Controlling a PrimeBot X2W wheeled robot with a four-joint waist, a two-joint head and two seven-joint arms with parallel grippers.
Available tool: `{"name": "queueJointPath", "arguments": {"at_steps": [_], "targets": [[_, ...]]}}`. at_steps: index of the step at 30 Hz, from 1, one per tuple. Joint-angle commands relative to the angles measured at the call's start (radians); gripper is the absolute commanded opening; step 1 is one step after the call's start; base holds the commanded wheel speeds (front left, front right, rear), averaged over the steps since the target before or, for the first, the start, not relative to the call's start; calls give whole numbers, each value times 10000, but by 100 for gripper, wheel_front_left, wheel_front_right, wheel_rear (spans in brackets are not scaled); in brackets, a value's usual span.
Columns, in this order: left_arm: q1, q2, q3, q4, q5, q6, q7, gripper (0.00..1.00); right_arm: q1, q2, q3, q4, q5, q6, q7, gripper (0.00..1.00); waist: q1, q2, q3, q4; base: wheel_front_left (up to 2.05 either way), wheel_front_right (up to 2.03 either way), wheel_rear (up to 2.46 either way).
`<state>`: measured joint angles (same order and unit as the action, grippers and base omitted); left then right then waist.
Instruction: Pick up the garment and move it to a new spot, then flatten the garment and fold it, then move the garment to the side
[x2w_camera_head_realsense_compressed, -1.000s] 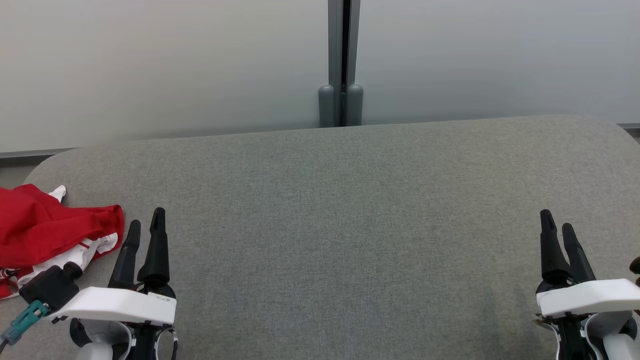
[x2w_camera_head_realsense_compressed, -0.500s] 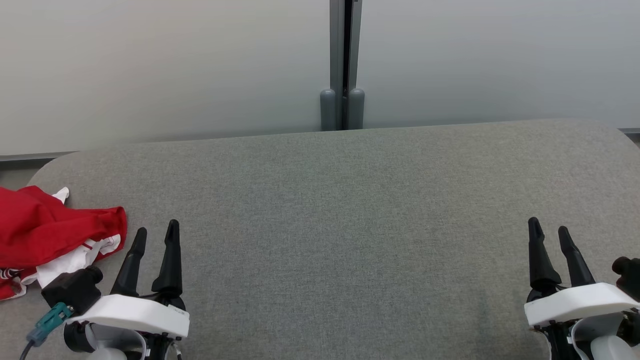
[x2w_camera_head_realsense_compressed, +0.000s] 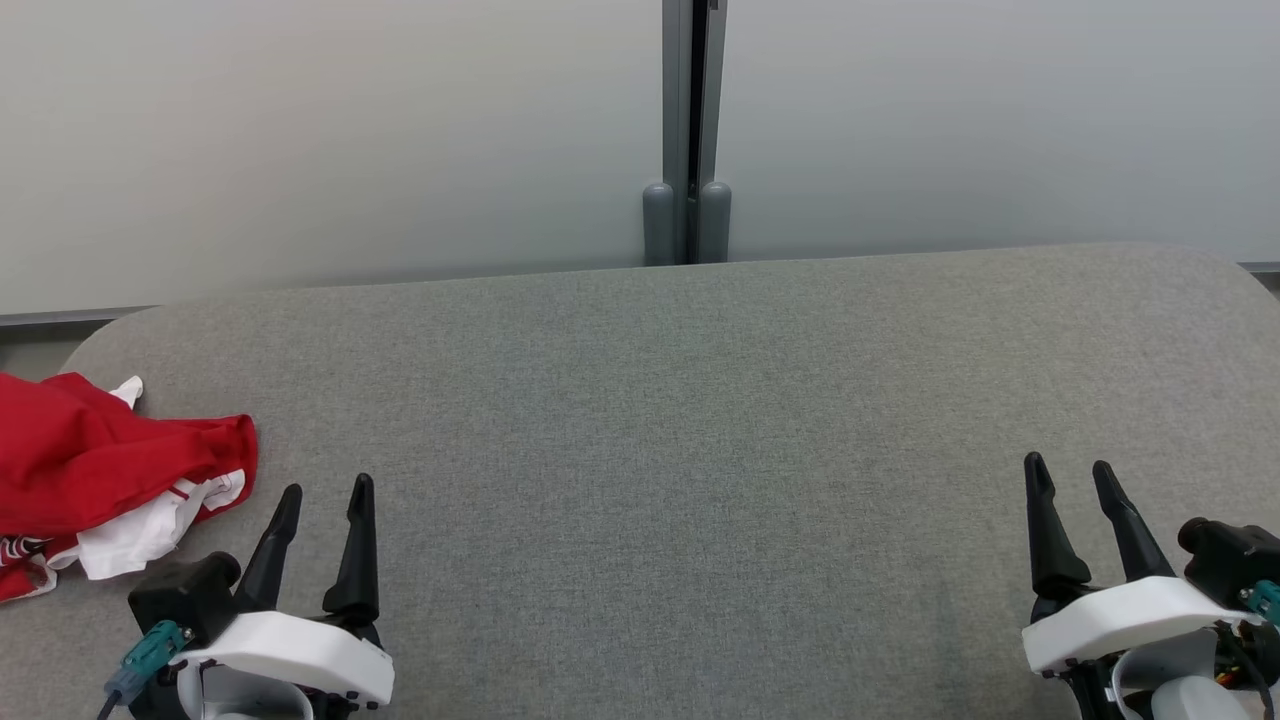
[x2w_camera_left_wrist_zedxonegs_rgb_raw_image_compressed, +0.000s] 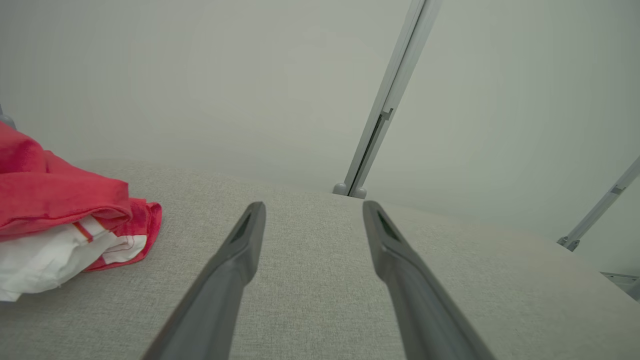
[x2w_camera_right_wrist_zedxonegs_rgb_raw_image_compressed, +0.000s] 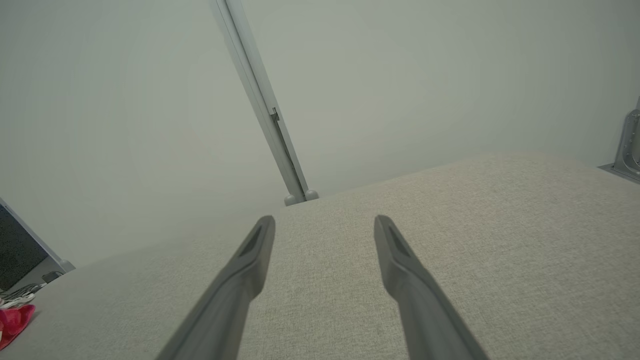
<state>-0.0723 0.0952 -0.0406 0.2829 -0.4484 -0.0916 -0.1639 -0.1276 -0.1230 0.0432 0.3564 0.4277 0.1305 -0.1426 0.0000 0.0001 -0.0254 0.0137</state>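
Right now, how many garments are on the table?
1: a red-and-white garment bunched at the table's left, beside the left pincer; it runs off frame, so more may hide.

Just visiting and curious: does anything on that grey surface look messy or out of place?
Yes: the red and white garment lies crumpled in a heap at the left end of the grey surface, bunched rather than spread flat. The left gripper and right gripper are open and empty, apart from it. Nothing looks damaged.

Soft red-and-white cloth garment (x2w_camera_head_realsense_compressed: 110, 470), matt grey woven-fabric table (x2w_camera_head_realsense_compressed: 680, 420), smooth panels (x2w_camera_head_realsense_compressed: 350, 130)
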Motion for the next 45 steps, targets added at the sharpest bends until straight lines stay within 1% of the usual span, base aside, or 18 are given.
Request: {"name": "queueJointPath", "arguments": {"at_steps": [1, 20, 28, 39, 45], "targets": [[-123, 103, -14, 27, 355, 45, -104, 100, -175, -51, 57, 23, -336, 2, -133, 100, 0, -1, -4, 7, 0, 0, 0], [-187, 116, -88, 353, 1960, 360, -512, 100, -189, -54, 280, 410, -1841, 3, -318, 100, 0, -1, -82, 57, 0, 0, 0], [-216, 0, 24, 623, 2296, 376, -676, 100, -187, -18, 266, 623, -2301, 3, -404, 100, 0, -1, -162, 70, 0, 0, 0], [-276, -158, 161, 1100, 2667, 216, -863, 100, -99, 141, 227, 799, -2471, 4, -452, 100, 0, -1, -246, 88, 0, 0, 0], [-370, -184, 196, 1286, 3008, 175, -978, 100, -131, 127, 286, 843, -2803, 4, -528, 100, 0, -1, -231, 108, 0, 0, 0]]}}
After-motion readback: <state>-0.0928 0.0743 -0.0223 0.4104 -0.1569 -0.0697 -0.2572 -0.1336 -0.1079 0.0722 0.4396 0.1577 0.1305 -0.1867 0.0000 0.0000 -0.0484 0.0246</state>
